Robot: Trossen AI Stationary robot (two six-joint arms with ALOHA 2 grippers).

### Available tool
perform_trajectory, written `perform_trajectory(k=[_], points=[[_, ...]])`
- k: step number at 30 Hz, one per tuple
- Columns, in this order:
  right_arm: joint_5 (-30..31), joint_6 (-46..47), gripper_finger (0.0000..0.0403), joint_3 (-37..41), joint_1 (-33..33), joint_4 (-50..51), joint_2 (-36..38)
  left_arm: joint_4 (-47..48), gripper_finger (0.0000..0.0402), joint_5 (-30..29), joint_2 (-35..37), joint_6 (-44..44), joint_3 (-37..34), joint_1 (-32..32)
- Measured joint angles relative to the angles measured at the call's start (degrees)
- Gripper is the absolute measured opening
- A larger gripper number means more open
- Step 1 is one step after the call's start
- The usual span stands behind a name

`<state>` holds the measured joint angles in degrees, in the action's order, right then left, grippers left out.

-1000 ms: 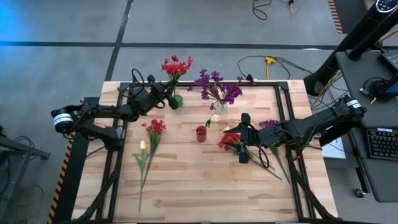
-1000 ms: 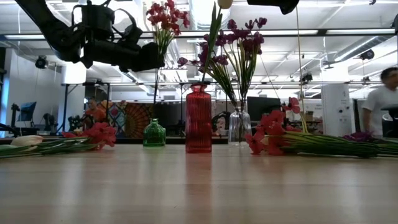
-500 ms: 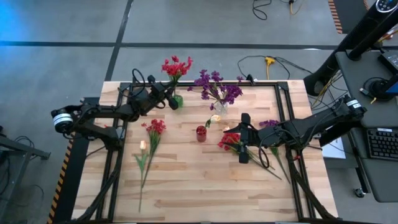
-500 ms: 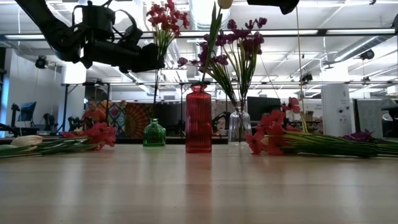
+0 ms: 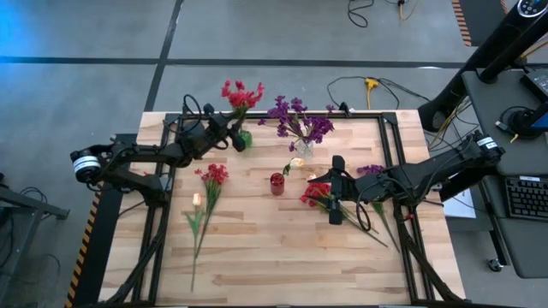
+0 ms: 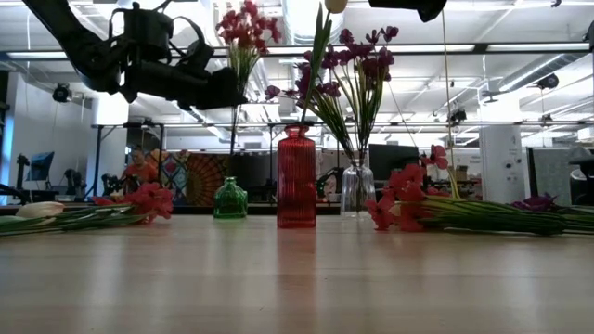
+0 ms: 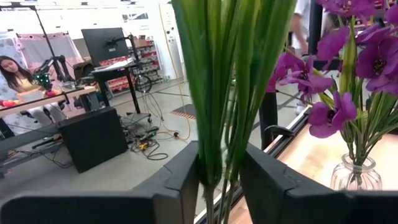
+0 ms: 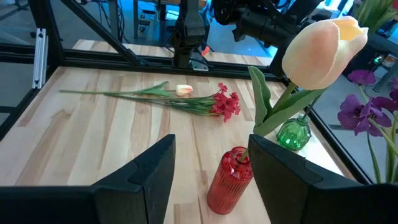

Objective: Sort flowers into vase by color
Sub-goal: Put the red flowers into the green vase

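Robotics lab or open workshop hall. Shown by grey concrete floor (image 5: 257,34) with dark taped lines, black metal frame (image 5: 396,162) around the pale wooden-plank table (image 5: 274,248), loose yellow-plugged cable (image 5: 370,84), far desks with a dark computer monitor (image 7: 106,43), and white ceiling strip lights (image 6: 520,54).

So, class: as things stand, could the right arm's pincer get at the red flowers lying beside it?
Probably yes. The right pincer hangs open high above the red flowers, and nothing lies between them; only the red vase stands close by.
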<state>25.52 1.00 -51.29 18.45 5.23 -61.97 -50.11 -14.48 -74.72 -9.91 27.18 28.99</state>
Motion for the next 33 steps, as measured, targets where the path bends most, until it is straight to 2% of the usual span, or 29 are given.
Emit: perform_trajectory(k=[16, 22, 33], points=[[0.0, 0.08, 0.0196, -0.02, 0.01, 0.02, -0.01, 3.91, 0.0195, -0.17, 0.25, -1.63, 0.02, 0.0], [0.0, 0.56, 0.0196, -0.01, 0.01, 0.02, -0.01, 10.53, 0.0203, -0.26, 2.17, -4.76, 0.04, 0.0], [0.0, 0.5, 0.0196, 0.0, 0.01, 0.03, -0.01, 15.8, 0.0209, -0.24, 5.67, -4.64, 0.09, -0.07]])
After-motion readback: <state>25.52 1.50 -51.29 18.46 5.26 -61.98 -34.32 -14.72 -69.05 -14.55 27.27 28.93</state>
